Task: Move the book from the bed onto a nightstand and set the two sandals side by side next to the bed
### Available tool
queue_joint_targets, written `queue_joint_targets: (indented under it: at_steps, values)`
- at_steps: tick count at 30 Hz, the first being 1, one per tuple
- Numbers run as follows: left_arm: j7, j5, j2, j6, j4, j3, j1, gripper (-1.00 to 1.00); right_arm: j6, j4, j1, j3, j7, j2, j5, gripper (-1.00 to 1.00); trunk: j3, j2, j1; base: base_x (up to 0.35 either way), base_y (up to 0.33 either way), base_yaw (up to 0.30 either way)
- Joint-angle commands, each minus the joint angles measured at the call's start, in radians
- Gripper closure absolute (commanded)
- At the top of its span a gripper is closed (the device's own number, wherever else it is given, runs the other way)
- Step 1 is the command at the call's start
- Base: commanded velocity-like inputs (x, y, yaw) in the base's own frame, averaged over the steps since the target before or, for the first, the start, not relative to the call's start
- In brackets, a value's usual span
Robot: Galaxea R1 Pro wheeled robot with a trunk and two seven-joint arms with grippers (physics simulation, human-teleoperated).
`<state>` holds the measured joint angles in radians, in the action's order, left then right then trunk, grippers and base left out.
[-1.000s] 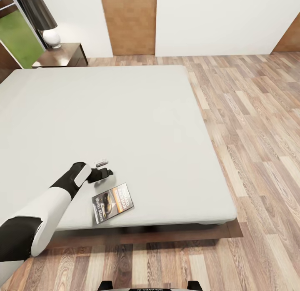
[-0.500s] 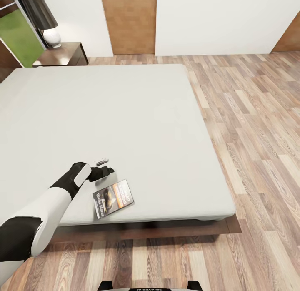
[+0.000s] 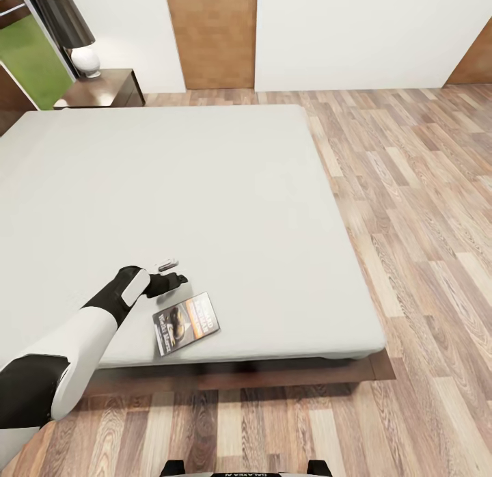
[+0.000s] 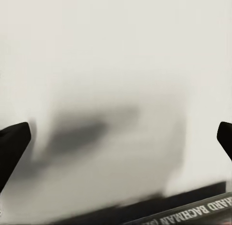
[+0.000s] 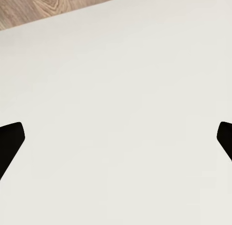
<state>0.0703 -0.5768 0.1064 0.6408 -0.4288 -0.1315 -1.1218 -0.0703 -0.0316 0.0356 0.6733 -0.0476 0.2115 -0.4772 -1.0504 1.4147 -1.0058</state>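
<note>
We have the left claw (image 3: 179,280) spread wide and empty over the bed (image 3: 225,190); the book (image 3: 186,322) lies just nearer us, long axis slanting; the right claw (image 5: 116,138) gapes too

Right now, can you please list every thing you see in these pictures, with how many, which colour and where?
book: 1, grey and orange cover, flat on the bed near its front edge
bed: 1, light grey mattress, dark brown frame, middle of the room
nightstand: 1, dark reddish brown, beyond the bed's far corner
lamp: 1, black shade, white base, on the nightstand
doors: tan wood, far wall
floor: light wood planks
left gripper: 1, black, open, just beyond the book
right gripper: 1, black, open
</note>
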Motion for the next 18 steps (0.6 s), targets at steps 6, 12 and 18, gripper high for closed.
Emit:
queue_joint_targets:
  at_steps: [6,12,18]
  values:
    - [0.011,-0.012,0.0,0.004,0.048,-0.008,0.0,-1.0,-0.002,-0.001,0.0,0.008,-0.003,0.0,-0.011,-1.0,0.0,0.0,0.0,-0.019,0.0,0.0]
    - [0.011,-0.012,0.0,0.004,0.048,-0.008,0.0,-1.0,-0.002,-0.001,0.0,0.008,-0.003,0.0,-0.011,-1.0,0.0,0.0,0.0,-0.006,0.0,0.0]
    - [0.011,-0.012,-0.001,0.004,0.048,-0.008,0.0,-1.0,-0.002,-0.001,0.0,0.008,-0.003,0.0,-0.011,-1.0,0.0,0.0,0.0,-0.034,0.0,0.0]
